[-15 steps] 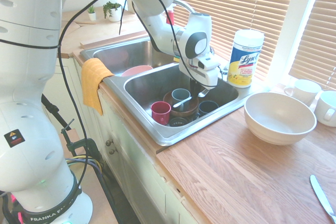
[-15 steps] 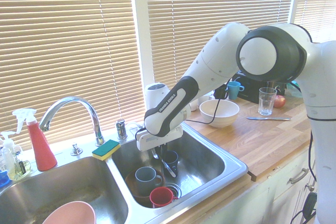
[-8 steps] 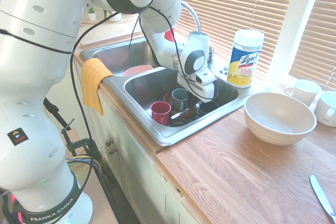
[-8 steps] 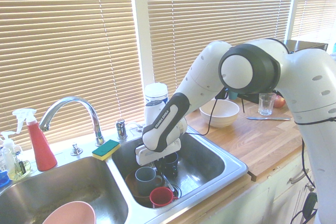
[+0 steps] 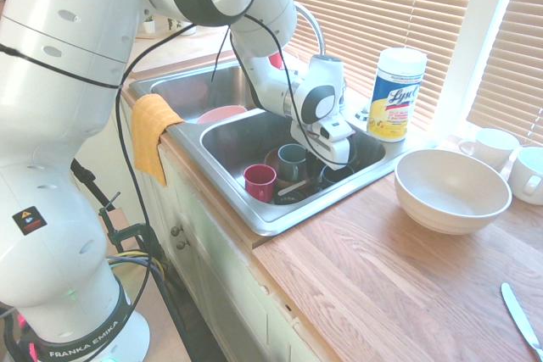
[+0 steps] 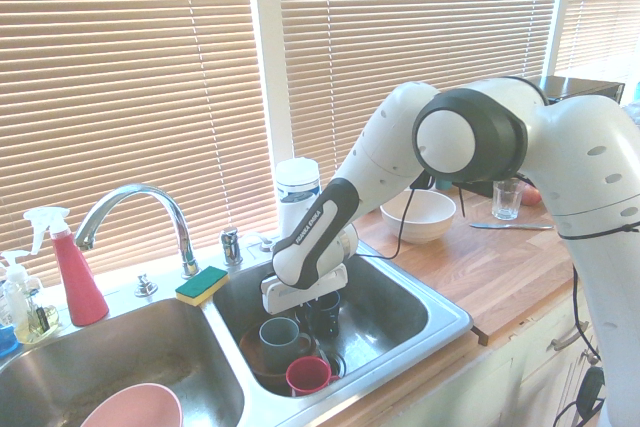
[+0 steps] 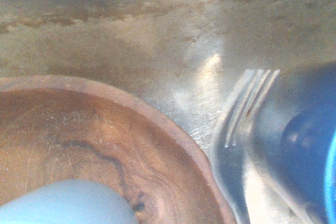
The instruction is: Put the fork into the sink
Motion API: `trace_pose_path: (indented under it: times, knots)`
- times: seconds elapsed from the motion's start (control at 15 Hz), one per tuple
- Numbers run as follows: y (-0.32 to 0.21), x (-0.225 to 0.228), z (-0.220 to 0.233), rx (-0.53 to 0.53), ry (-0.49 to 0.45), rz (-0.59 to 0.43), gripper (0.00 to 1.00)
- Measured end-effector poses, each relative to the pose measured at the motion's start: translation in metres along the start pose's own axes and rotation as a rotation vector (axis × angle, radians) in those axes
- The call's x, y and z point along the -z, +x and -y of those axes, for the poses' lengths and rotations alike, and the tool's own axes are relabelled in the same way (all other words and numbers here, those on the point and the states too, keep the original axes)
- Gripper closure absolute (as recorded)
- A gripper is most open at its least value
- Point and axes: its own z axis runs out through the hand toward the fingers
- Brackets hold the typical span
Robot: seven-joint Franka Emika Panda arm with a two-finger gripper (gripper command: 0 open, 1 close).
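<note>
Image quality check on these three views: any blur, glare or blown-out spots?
Wrist view: soft overall, the fork smeared, a glare patch on the sink floor. First exterior view: window edge washed out, the cups nearly blown white. Second exterior view: sharp, bright backlight through the blinds.

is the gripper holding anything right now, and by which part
Cannot be told. The fork sticks out from under the gripper, low in the sink, but the spot where it would be gripped is hidden.
</note>
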Motion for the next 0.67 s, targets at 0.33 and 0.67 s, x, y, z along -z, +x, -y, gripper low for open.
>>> trace_pose_path:
  times: [0.33,0.67]
  knots:
    - [0.009,0.019,0.001,-0.001,0.031,-0.018,0.00]
    - [0.000,0.106,-0.010,0.014,0.052,-0.035,0.00]
